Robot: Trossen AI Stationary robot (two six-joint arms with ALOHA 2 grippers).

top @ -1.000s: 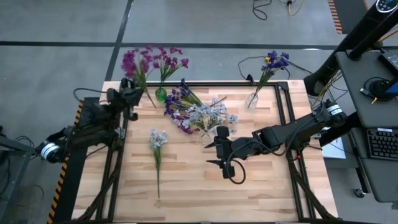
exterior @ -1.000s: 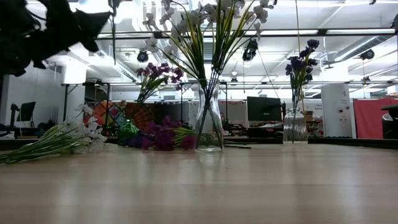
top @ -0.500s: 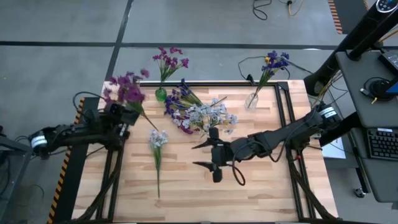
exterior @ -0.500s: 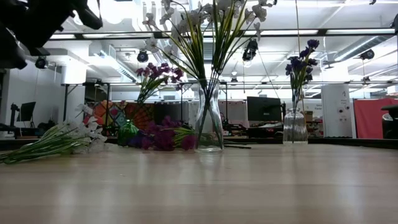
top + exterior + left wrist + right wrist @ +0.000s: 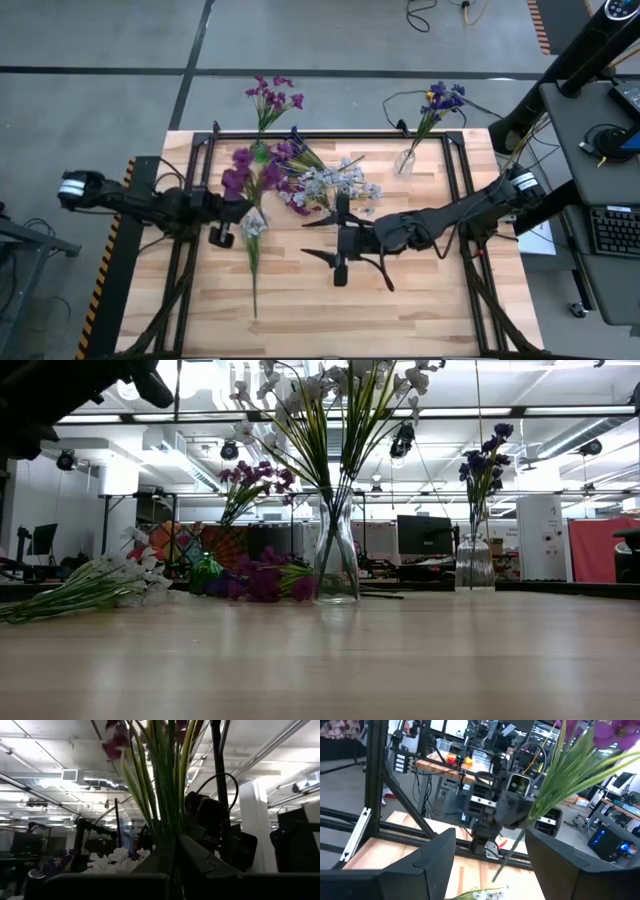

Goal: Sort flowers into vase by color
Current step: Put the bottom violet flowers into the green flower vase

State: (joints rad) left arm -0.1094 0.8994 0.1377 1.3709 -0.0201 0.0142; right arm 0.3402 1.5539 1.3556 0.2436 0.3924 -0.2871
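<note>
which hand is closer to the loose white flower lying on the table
The left hand: shut on a magenta flower spray, it sits right beside the blossoms of the white flower. The right hand, open, hovers farther off toward the table's middle, on the flower's other side.

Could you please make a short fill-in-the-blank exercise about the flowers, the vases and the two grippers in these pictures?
1. The left gripper is shut on a spray of ____ flowers.
2. The right gripper stands ____ and holds nothing.
3. A pale white flower lies flat on the ____.
4. The clear vase at the far right corner holds ____ flowers.

Missing words: magenta; open; table; blue-violet
</note>
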